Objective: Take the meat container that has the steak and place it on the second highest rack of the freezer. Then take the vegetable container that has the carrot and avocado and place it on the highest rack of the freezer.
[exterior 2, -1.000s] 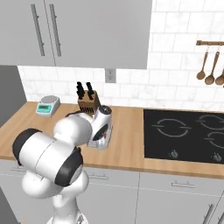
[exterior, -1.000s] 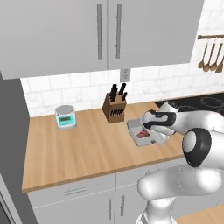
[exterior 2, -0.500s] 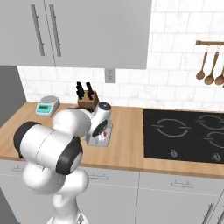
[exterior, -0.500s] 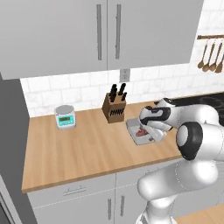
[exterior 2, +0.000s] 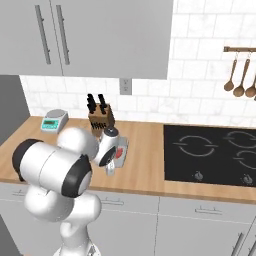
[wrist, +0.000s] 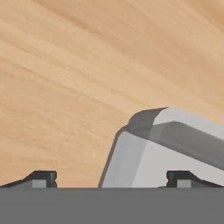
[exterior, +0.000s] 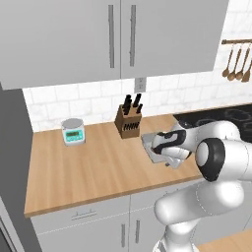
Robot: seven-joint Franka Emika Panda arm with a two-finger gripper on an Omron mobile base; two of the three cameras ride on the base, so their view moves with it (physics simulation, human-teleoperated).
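Note:
The meat container (wrist: 162,151) is a shallow grey tray on the wooden counter, seen also as the tray (exterior: 149,145) right of the knife block. A red bit of the steak (exterior 2: 118,154) shows in it beside my hand. My gripper (wrist: 111,178) hangs low over the tray's near corner, open, with one fingertip (wrist: 42,177) over bare wood and the other inside the tray wall. From the side, the gripper (exterior: 169,160) points down at the tray edge. The vegetable container is out of view. A tall grey cabinet side (exterior: 10,147) at the counter's left end looks like the freezer; its racks are hidden.
A knife block (exterior: 129,121) stands just behind the tray, and a small kitchen scale (exterior: 73,132) sits at the back left. A black cooktop (exterior 2: 210,155) lies to the right. Wall cabinets hang overhead, and wooden spoons (exterior 2: 240,77) hang on a rail.
My hand has come down and slightly left, from above the tray's middle to its near corner. The jaws stay wide apart and the tray has not moved.

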